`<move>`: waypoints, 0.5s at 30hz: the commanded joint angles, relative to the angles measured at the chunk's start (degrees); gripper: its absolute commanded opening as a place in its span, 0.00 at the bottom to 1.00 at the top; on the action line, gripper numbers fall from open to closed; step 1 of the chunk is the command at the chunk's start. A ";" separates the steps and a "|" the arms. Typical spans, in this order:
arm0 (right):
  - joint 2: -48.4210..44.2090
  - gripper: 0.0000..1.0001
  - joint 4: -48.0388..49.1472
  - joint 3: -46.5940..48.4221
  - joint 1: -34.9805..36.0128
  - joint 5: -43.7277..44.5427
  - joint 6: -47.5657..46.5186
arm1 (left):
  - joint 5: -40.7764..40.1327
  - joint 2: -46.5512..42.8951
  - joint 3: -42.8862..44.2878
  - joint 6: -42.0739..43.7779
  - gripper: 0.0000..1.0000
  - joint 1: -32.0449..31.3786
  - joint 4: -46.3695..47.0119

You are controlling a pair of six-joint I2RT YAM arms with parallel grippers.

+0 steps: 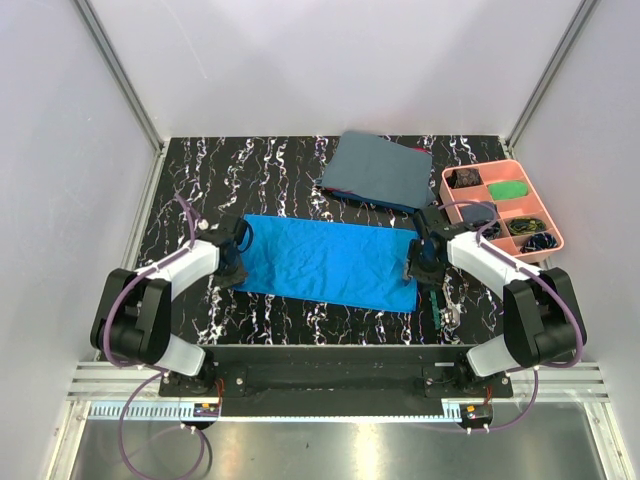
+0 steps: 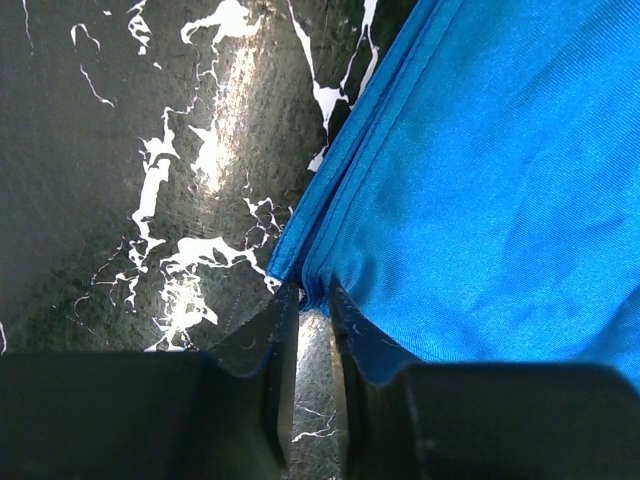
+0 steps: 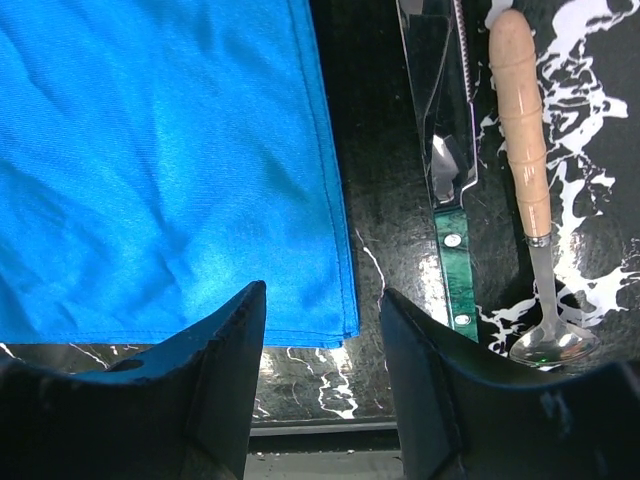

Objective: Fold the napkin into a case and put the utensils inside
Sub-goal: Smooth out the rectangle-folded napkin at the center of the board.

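Note:
The bright blue napkin [image 1: 325, 262] lies folded into a long strip across the table. My left gripper [image 1: 232, 268] is at its left end, and in the left wrist view [image 2: 313, 300] the jaws are nearly closed on the napkin's [image 2: 480, 180] folded edge. My right gripper [image 1: 415, 272] is open over the napkin's near right corner [image 3: 322, 290], one jaw over the cloth [image 3: 160, 170] and one over bare table. The utensils [image 1: 442, 305] lie just right of it: a knife with a green handle [image 3: 452, 270] and a spoon with a pale wooden handle [image 3: 525, 130].
A dull grey-blue cloth [image 1: 380, 168] lies at the back, just behind the napkin's far right corner area. A pink compartment tray [image 1: 480, 167] with small items stands at the back right. The table's near edge shows just below my right jaws.

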 commanded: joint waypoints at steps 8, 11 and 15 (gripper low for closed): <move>-2.79 0.58 -1.85 -3.13 -2.26 -0.24 3.34 | 0.95 -4.95 -1.60 -0.16 0.14 0.39 0.57; -4.02 0.53 -2.29 -4.18 -2.26 -1.38 4.04 | 0.86 -5.74 -1.60 0.02 0.11 0.48 0.48; -4.38 0.43 -2.30 -4.62 -2.26 -1.82 4.57 | 0.95 -6.18 -1.34 0.20 0.00 0.48 0.30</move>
